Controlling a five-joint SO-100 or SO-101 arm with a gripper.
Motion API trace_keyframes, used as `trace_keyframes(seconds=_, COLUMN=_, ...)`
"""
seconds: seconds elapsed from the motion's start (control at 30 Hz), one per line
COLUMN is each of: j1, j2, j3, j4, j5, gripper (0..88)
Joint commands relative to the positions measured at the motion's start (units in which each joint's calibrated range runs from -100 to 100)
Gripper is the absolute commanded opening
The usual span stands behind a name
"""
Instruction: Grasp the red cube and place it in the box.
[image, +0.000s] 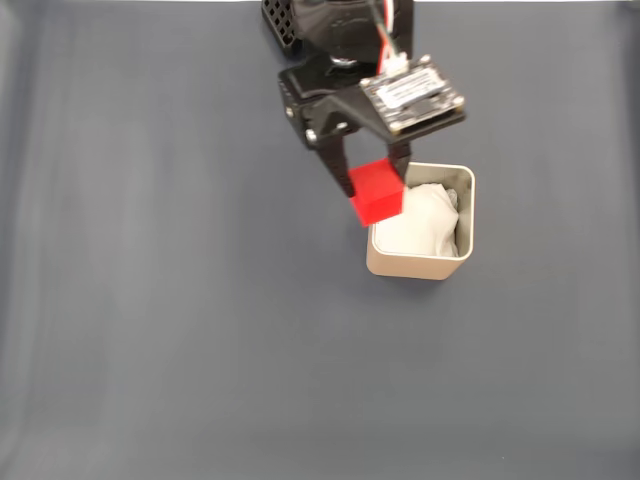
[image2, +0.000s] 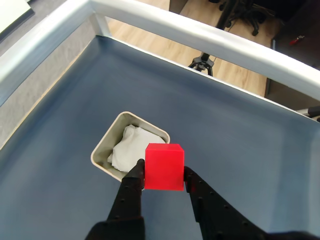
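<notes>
The red cube is held up off the table, with my gripper shut on it, one black finger on each side. It hangs over the left rim of the box, a beige square container with white padding inside. In the wrist view the box lies just beyond and left of the cube, and the cube covers its near corner.
The table is a dark blue-grey mat. In the wrist view a pale metal rail runs along the table's far edges, with wooden floor, a tripod and a chair base beyond it.
</notes>
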Motion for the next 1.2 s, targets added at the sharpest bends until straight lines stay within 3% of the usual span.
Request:
trace_keyframes(seconds=0.0, j1=-2.0, j2=-1.2, j3=-1.9, j4=0.3, j5=0.0, gripper=0.2)
trace_keyframes(seconds=1.17, j1=-6.4, j2=6.8, j3=-2.1, j4=-5.4, j5=-1.2, gripper=0.6)
